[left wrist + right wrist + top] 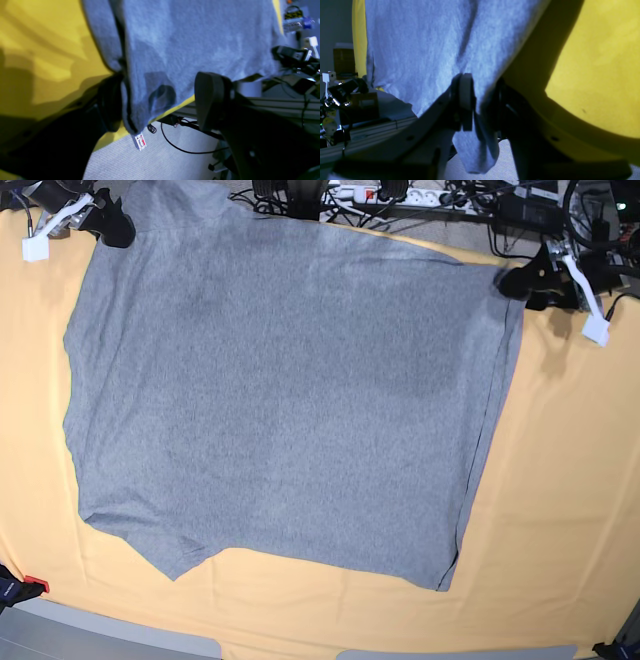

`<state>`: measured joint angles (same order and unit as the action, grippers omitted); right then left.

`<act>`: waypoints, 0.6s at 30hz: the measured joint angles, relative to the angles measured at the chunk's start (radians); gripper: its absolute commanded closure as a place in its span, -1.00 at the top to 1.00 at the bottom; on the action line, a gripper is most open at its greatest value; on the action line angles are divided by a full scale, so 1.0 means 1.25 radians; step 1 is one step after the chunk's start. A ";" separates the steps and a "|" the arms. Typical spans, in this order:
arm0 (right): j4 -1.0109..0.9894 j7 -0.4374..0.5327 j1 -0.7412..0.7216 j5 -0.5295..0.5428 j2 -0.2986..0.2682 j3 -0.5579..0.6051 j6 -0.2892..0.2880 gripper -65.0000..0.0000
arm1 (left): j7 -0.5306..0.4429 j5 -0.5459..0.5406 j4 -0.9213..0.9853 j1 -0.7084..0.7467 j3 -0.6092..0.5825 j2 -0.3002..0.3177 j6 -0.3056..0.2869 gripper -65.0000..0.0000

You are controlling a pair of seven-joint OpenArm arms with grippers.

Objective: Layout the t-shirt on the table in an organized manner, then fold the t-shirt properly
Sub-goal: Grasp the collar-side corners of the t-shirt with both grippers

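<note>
Yellow worktop [560, 510] carries the t-shirt [280, 390] spread flat, layout nearly done: right gripper [480, 100] jaws pinch its far corner, left gripper [160, 100] jaws gape empty beside its hem, so folding likely comes next.

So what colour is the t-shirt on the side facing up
Plain heather grey, with no print showing on the t-shirt. The base view shows it best.

Overhead base view; wrist cameras close on t-shirt [280, 390] corners.

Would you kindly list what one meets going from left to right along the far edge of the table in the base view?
Right gripper → t-shirt → left gripper → bare table.
</note>
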<state>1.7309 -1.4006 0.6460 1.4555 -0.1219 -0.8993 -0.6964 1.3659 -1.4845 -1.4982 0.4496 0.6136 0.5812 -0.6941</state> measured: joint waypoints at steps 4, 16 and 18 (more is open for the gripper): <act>0.000 0.000 0.000 0.000 0.000 0.000 0.000 -0.53 | 0.003 -0.004 0.000 0.001 0.000 0.001 0.000 0.38; 0.000 0.000 0.000 0.000 0.000 0.000 0.000 -0.53 | 0.007 0.038 0.001 0.017 0.029 0.040 0.000 0.38; 0.000 0.000 0.000 0.000 0.000 0.000 0.000 -0.53 | 0.003 0.035 0.001 0.022 0.030 0.038 0.000 0.38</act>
<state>1.7309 -1.4006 0.6460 1.4559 -0.1215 -0.8993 -0.6964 1.3693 -1.4406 -1.4975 0.4767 0.6506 0.6292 -0.6941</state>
